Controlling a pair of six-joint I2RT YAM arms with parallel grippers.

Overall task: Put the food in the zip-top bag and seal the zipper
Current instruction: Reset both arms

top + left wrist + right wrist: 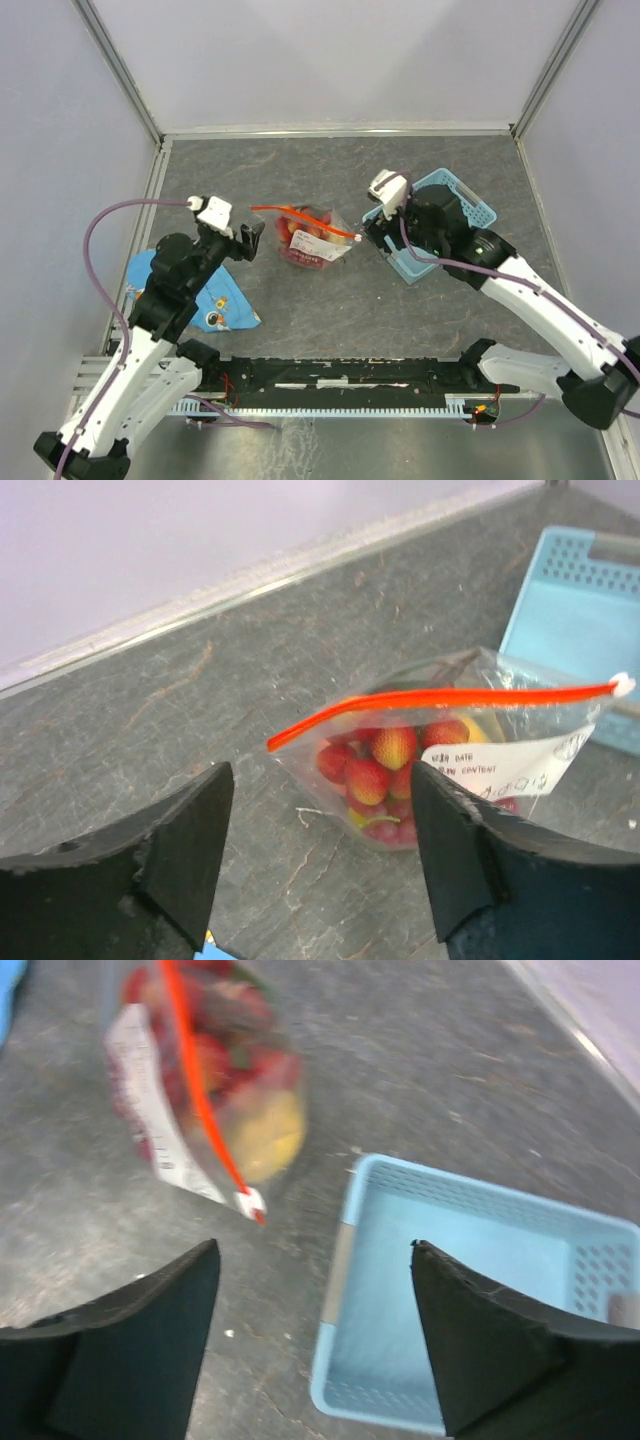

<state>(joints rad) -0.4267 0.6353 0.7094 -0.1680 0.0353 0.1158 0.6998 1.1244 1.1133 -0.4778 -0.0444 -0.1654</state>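
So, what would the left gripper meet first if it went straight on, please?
Probably not the zip-top bag, as it would pass over it. The bag lies ahead of and well below the open left gripper, though how far ahead is unclear.

Dark grey stone-look tabletop [330,170] w/ pale lilac walls [330,60] & alu frame posts [118,68].

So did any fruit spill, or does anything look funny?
No spill: the toy fruit sits inside the zip-top bag, and its zipper looks closed along the mouth. Only the blue patterned cloth looks untidy, rumpled partly under the left arm.
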